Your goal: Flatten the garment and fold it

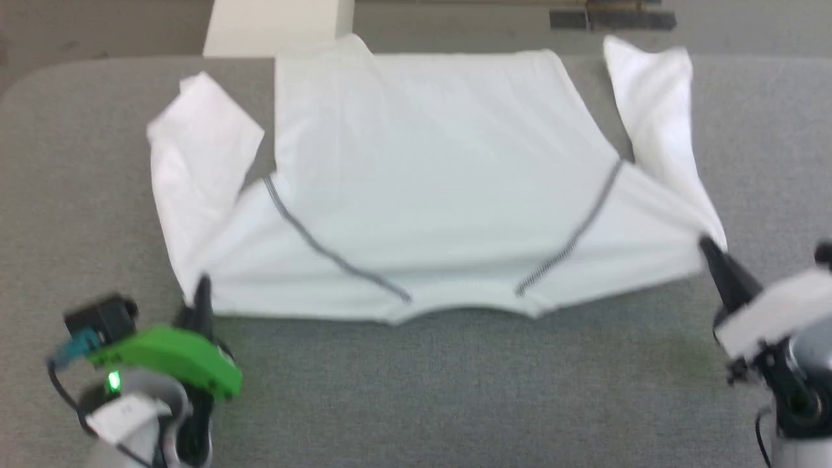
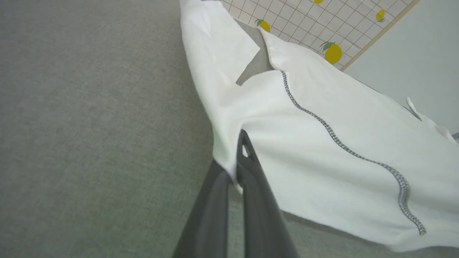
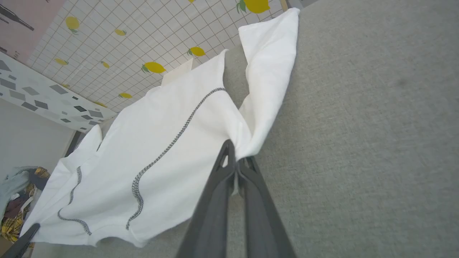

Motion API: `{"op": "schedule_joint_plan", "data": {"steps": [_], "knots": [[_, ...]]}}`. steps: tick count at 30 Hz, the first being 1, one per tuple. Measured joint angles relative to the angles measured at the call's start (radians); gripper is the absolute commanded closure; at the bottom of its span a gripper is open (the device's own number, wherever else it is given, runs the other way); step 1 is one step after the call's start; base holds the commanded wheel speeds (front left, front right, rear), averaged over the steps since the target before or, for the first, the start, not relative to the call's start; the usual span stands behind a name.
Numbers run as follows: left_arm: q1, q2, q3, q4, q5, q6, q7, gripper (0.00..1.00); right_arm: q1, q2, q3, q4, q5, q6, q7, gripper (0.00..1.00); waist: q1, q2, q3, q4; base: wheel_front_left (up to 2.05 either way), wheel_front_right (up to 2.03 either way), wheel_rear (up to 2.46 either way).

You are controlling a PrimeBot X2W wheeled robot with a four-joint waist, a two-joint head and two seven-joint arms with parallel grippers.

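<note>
Across the grey table (image 1: pixel 455 390) lies the garment (image 1: pixel 429 182), a white, thin-fabric shirt spread nearly flat. Its neck opening is toward the robot and its hem is at the far edge. Two dark grey zigzag seams (image 1: pixel 331 253) run diagonally from the neck out to the underarms. Both sleeves are doubled back toward the far side: the left sleeve (image 1: pixel 195 162) lies broad and rumpled, the right sleeve (image 1: pixel 656 110) narrower and twisted. The left hand (image 1: pixel 201 296) is clamped shut on the fabric at the near left corner, where sleeve meets shoulder. The right hand (image 1: pixel 708 250) is pinched closed on the matching right corner. A white box (image 1: pixel 279 26) stands just beyond the hem.
</note>
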Motion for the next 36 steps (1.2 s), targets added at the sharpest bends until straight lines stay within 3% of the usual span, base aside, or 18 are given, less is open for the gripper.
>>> {"op": "schedule_joint_plan", "data": {"steps": [8,17,25,26,27,28,29,36], "knots": [[0.234,-0.016,-0.004,-0.073,-0.051,0.08,0.092,1.0,0.243,0.002,-0.031,-0.053,0.02,0.0,0.015,1.0,0.0,0.0,-0.126,0.016,0.0,0.0,0.0],[0.356,0.049,-0.06,-0.146,-0.034,0.193,0.292,1.0,0.414,0.002,-0.021,-0.177,-0.135,0.001,0.178,1.0,0.0,0.0,-0.179,0.037,0.0,0.0,0.0],[0.328,0.03,-0.1,-0.069,-0.018,0.203,0.296,1.0,0.398,0.001,0.08,-0.118,-0.292,0.0,0.251,1.0,0.0,0.0,-0.164,0.022,0.0,0.0,0.0],[0.319,0.025,-0.1,-0.057,-0.018,0.198,0.29,0.74,0.392,0.001,0.087,-0.097,-0.308,0.0,0.251,1.0,0.0,0.0,-0.162,0.021,0.0,0.0,0.0],[0.314,0.021,-0.099,-0.048,-0.018,0.195,0.286,0.02,0.386,0.001,0.089,-0.079,-0.311,0.0,0.249,0.96,0.0,0.0,-0.162,0.022,0.0,0.0,0.0],[0.308,0.019,-0.099,-0.04,-0.018,0.194,0.284,0.0,0.38,0.001,0.094,-0.063,-0.312,0.0,0.241,0.52,0.0,0.0,-0.163,0.022,0.0,0.0,0.0],[0.304,0.018,-0.097,-0.034,-0.019,0.191,0.281,0.0,0.376,0.001,0.098,-0.053,-0.316,0.0,0.232,0.0,0.0,0.0,-0.163,0.023,0.0,0.0,0.0],[0.304,0.031,-0.041,-0.054,-0.045,0.192,0.26,0.0,0.37,0.001,0.059,-0.074,-0.284,0.0,0.185,0.0,0.0001,0.0,-0.17,0.027,0.0,0.0,0.0]]}}
